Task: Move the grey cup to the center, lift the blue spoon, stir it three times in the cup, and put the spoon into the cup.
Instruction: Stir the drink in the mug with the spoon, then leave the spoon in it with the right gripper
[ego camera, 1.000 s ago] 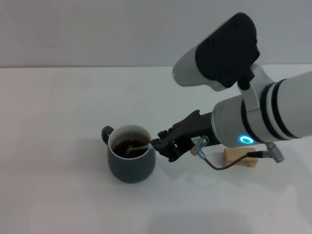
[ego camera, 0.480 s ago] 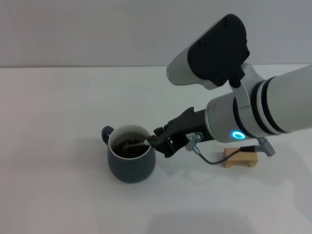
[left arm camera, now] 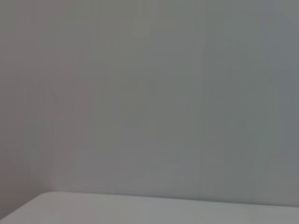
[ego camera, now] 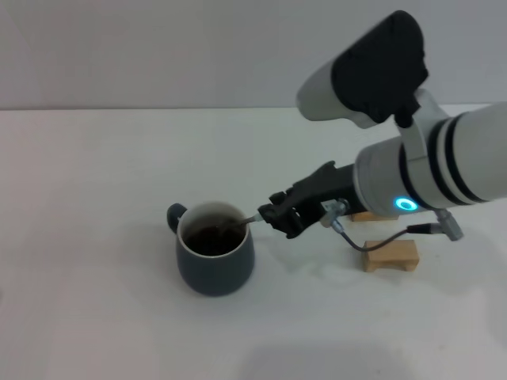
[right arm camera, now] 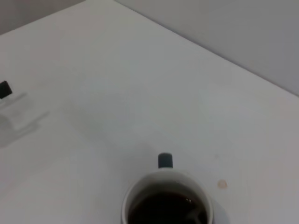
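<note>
The grey cup (ego camera: pixel 214 265) stands on the white table left of centre, handle to the far left, with dark liquid inside. My right gripper (ego camera: pixel 275 215) hovers just right of the cup's rim and is shut on the blue spoon (ego camera: pixel 247 221). The spoon's metal stem slants down over the rim into the liquid, and its pale handle is hidden in the fingers. The right wrist view looks down on the cup (right arm camera: pixel 140 196) and its handle (right arm camera: pixel 165 160). The left gripper is out of view; its wrist view shows only wall and table edge.
A tan wooden block (ego camera: pixel 390 256) lies right of the cup under my right arm, and a second one (ego camera: pixel 366 215) peeks out behind the forearm. A small dark item (right arm camera: pixel 4 88) sits far off in the right wrist view.
My right gripper swung left towards the cup, then back right and slightly up. The spoon's bowl moved through the liquid towards the right rim. The cup stayed put.
</note>
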Controlling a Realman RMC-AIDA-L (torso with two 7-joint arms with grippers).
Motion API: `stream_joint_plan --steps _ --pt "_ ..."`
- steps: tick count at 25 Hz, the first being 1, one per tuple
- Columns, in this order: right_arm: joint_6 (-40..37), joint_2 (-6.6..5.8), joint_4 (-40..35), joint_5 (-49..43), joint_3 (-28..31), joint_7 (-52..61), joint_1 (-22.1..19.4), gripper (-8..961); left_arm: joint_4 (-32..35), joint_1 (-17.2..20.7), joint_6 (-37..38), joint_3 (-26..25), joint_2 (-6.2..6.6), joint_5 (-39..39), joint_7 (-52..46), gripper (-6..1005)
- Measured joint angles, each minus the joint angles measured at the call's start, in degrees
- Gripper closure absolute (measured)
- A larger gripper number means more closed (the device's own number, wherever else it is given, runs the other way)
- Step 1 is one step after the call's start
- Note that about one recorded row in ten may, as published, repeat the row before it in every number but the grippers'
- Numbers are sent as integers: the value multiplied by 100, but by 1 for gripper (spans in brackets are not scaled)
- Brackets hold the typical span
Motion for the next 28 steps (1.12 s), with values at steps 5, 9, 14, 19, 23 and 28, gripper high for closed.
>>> stream_joint_plan --steps 5,9,14,19,23,28 --pt "74 19 164 102 -45 0 -145 791 0 -14 86 1 0 0 0 135" --pt "78 18 151 354 -67 0 -140 791 0 -6 214 1 0 0 0 135" --pt "21 16 70 452 -119 -32 -40 791 0 16 313 1 1 0 0 135" --pt "-189 16 -296 456 -138 -124 192 790 1 32 339 0 9 0 0 135" --pt "-352 6 -593 379 -128 -181 347 790 1 34 350 1 8 0 0 135" --pt "-270 0 -603 306 20 -234 306 790 0 37 433 1 1 0 0 135"
